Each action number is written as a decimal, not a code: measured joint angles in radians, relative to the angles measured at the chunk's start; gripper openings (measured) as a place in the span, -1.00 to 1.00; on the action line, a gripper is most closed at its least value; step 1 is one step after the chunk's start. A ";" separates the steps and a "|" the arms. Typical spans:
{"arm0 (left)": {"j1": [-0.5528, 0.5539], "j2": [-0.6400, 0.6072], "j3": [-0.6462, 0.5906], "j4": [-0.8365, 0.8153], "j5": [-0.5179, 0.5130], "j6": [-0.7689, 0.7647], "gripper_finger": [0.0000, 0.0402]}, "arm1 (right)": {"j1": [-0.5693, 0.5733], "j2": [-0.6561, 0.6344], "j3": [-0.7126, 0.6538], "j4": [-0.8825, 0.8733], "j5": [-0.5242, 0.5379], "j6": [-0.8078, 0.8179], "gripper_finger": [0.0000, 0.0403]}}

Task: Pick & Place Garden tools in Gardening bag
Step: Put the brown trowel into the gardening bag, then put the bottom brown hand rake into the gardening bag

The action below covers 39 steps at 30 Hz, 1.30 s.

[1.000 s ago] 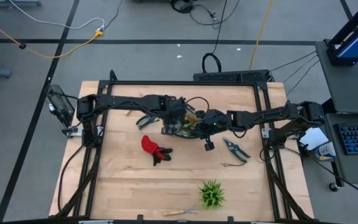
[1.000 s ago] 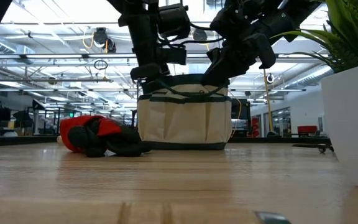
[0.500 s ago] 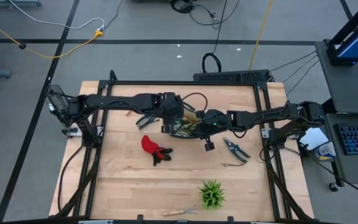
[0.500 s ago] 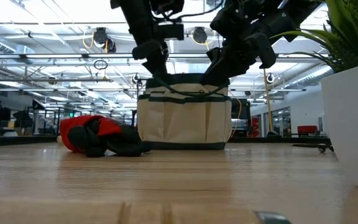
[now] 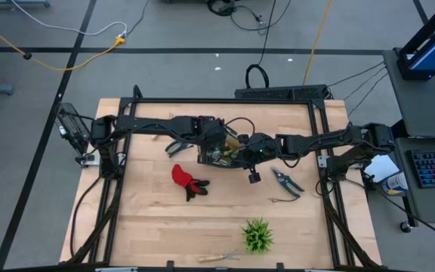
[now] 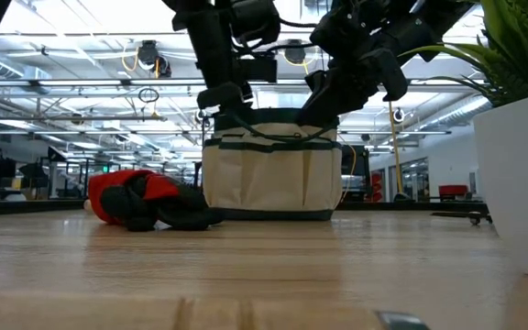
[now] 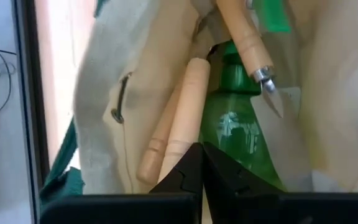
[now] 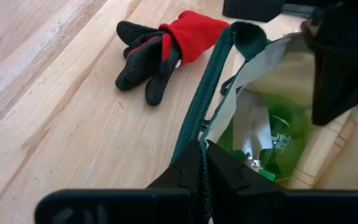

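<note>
The cream gardening bag (image 5: 221, 155) with dark green trim stands on its bottom at mid-table (image 6: 271, 174). Inside it lie wooden tool handles (image 7: 182, 118) and a silver trowel blade (image 8: 253, 134). My left gripper (image 7: 202, 149) is shut just over the bag's mouth (image 6: 220, 108), at its left side. My right gripper (image 8: 202, 146) is shut on the bag's green strap at its right side (image 6: 314, 115). The red-and-black glove (image 5: 186, 180) lies on the table near the bag. Pruning shears (image 5: 285, 180) lie to the right of the bag. My left gripper's shut fingertips stand right by a wooden handle (image 7: 188, 93) in the bag; I cannot tell whether they touch it. My right gripper pinches the bag's dark green loop strap (image 8: 205, 106) between its two fingers, slanting down from the table's right side. The strap runs straight from the fingers to the bag's rim, and the bag stays on the table.
A green spiky plant (image 5: 257, 236) in a white pot (image 6: 516, 183) stands near the front edge, with a small wooden-handled tool (image 5: 217, 258) beside it. Another dark-handled tool (image 5: 178, 145) lies left of the bag, and a thin cord (image 5: 282, 199) lies below the shears.
My left gripper has risen a little from the bag's mouth and stayed over the bag. The bag, the glove and my right gripper have kept still.
</note>
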<state>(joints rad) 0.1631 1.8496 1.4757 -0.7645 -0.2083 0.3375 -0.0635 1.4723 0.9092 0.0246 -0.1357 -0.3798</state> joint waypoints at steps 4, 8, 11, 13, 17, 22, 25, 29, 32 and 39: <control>0.001 0.001 0.000 -0.005 0.000 0.006 -0.96 | 0.000 0.000 0.000 0.001 0.000 0.000 -0.98; -0.014 -0.019 -0.001 -0.012 -0.001 0.042 -0.95 | 0.000 0.000 0.000 0.001 0.001 0.000 -0.97; -0.027 -0.063 0.000 -0.003 -0.001 0.041 -0.98 | 0.000 0.000 0.000 0.004 0.003 0.000 -0.91; -0.032 -0.088 0.000 -0.003 -0.001 0.028 -0.96 | 0.000 0.000 0.000 0.011 0.003 0.000 -0.85; -0.035 -0.156 0.000 -0.002 -0.002 -0.010 -0.93 | 0.000 0.000 0.000 0.013 0.004 0.000 -0.72; -0.035 -0.228 0.000 -0.031 -0.003 -0.066 -0.98 | 0.000 0.000 0.000 0.017 0.006 0.000 -0.55; -0.035 -0.273 0.000 -0.064 -0.028 -0.106 -0.95 | 0.000 0.000 0.000 0.031 0.007 0.001 -0.45; -0.047 -0.316 0.000 -0.091 -0.056 -0.150 -0.94 | 0.000 0.000 0.000 0.074 0.008 0.001 -0.33; -0.062 -0.342 0.000 -0.114 -0.057 -0.170 -0.98 | 0.000 -0.013 0.000 0.102 0.009 0.001 -0.26; -0.124 -0.347 0.000 -0.125 -0.064 -0.211 -0.93 | 0.000 -0.075 0.000 0.105 0.005 0.086 -0.20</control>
<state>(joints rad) 0.0394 1.5021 1.4760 -0.8890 -0.2726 0.1270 -0.0635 1.3969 0.9092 0.1298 -0.1307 -0.2940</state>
